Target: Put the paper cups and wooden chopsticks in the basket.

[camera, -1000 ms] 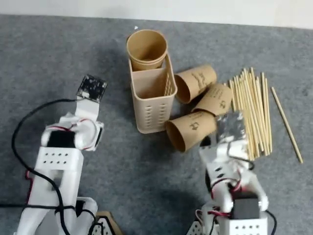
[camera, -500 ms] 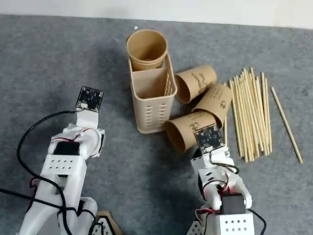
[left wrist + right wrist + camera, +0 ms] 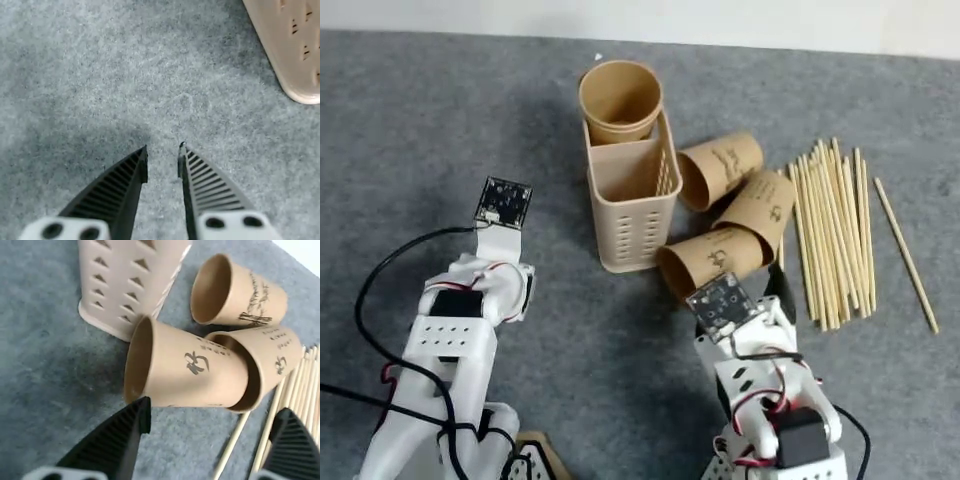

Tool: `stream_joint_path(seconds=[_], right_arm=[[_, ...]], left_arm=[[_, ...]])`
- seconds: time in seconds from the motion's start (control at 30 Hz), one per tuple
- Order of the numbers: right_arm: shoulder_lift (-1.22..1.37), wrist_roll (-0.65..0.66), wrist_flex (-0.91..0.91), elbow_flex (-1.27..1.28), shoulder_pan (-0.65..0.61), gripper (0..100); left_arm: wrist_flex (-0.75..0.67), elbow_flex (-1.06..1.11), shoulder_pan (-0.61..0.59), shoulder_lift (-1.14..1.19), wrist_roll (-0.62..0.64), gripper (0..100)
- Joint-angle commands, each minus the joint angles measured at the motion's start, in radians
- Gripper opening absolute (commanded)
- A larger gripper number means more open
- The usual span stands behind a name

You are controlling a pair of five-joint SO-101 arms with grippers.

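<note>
The right gripper [image 3: 215, 412], spread wide and empty, has the nearest paper cup [image 3: 185, 370] lying on its side just beyond its fingertips, at 12 o'clock. The left gripper [image 3: 163, 150], slightly parted and empty, hangs over carpet [image 3: 100, 75] at the basket's [image 3: 635, 240] 8 o'clock. Two more cups [image 3: 760, 210] and the wooden chopsticks [image 3: 830, 230] lie loose at the basket's 3 o'clock. Just the stacked cups [image 3: 620, 95] in its far compartment are in, so most work remains.
</note>
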Motion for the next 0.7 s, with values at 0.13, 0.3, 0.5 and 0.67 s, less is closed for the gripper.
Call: stream_joint_path(seconds=[0.13,0.3,0.5,0.67], right_arm=[[0.174,0.031,-0.117,-0.012,-0.002,36.9],[0.404,0.032,-0.119,-0.163,-0.004,36.9],[0.679,0.032,-0.111,-0.367,-0.101,37.1],[0.773,0.032,-0.142,-0.395,-0.168,37.1]], left_arm=[[-0.014,-0.004,-0.007,-0.016,0.009,12],[-0.017,-0.004,-0.007,-0.016,0.009,12],[-0.017,-0.004,-0.007,-0.016,0.008,12],[-0.017,-0.004,-0.007,-0.016,0.008,12]])
